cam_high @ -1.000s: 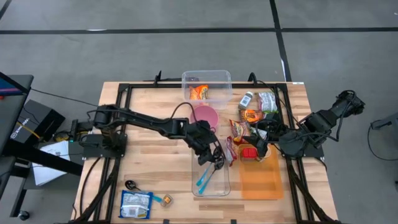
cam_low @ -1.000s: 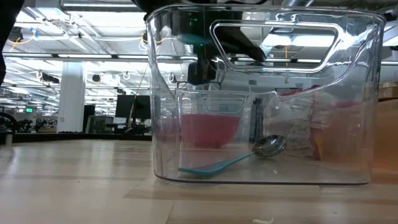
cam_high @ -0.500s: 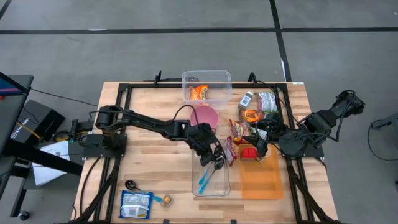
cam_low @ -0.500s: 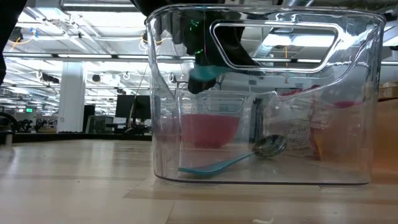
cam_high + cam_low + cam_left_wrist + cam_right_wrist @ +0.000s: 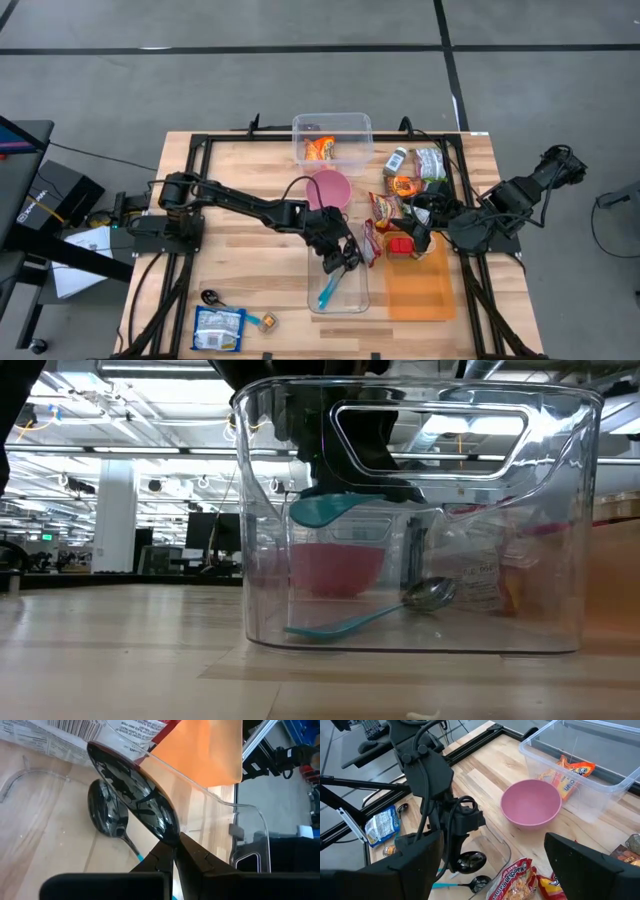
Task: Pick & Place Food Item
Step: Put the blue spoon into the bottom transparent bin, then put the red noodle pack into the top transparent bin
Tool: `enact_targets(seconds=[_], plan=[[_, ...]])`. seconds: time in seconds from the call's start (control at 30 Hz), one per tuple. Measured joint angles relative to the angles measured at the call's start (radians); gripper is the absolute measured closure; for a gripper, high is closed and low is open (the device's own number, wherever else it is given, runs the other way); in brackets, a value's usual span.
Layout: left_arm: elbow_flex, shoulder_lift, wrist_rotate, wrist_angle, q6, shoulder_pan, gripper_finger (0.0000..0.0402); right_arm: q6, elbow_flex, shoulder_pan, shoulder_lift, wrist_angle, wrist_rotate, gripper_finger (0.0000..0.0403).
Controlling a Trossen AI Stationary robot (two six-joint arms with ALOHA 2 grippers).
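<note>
The thing in hand is not food but a spoon (image 5: 135, 790) with a dark, shiny bowl. It hangs inside the clear bin (image 5: 315, 305), above the bin's floor. The bin stands between the table's middle and the long edge opposite the second, far bin. The left gripper (image 5: 338, 258) is clamped on the spoon's neck. A second spoon (image 5: 370, 620) with a teal handle lies on the bin's floor under it.

This looks like the placing step for cutlery: the held spoon seems ready to be lowered and let go beside the lying one.

The food is well apart from this. Snack packets (image 5: 383, 210) lie beside the orange tray (image 5: 420, 295), toward the table's right edge, and an orange packet (image 5: 320, 148) sits in the far bin. The right gripper (image 5: 415, 235) waits with its jaws wide apart over the packets at the tray's end. No food item is gripped yet; the next move probably calls for opening the left gripper to release the spoon.
</note>
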Motion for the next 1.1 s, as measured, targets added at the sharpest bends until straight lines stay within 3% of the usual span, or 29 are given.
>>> enact_targets(seconds=[0.37,0.8,1.1], plan=[[0.000,0.001,0.001,0.010,-0.004,0.000,0.0385,0.000,0.000,0.000,0.000,0.000,0.000,0.0065],[0.000,-0.002,0.005,0.056,-0.020,0.000,0.0319,0.000,0.000,0.000,0.000,0.000,0.000,0.0065],[0.000,-0.003,0.005,0.070,-0.020,0.000,0.0315,-0.001,0.000,0.000,0.000,-0.001,0.000,0.0065]])
